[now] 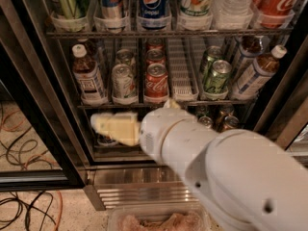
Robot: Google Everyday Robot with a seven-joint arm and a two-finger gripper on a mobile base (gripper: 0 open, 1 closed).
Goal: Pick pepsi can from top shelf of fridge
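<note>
From my end, the pepsi can (153, 4) stands upright on the top shelf (168, 32) of the fridge (43, 105), in a middle lane, its globe logo facing me. A Red Bull can (111, 1) stands just to its left and a 7UP can (196, 1) just to its right; a big Coca-Cola bottle (274, 4) is at the far right of the same rack.

The gripper (108, 126) is pale yellow and sits well below the can, in front of the lowest shelf, pointing left at the end of the bulky white arm (231, 167). It is apart from the can and touches nothing I can make out (whether it is spread or closed, I cannot tell).

Between the gripper and the top shelf, the middle rack holds a red Coca-Cola can (156, 81) with bottles and green cans either side. Below, the steel grille (139, 191) runs along the fridge base, and cables (24, 143) lie on the floor to the left.
</note>
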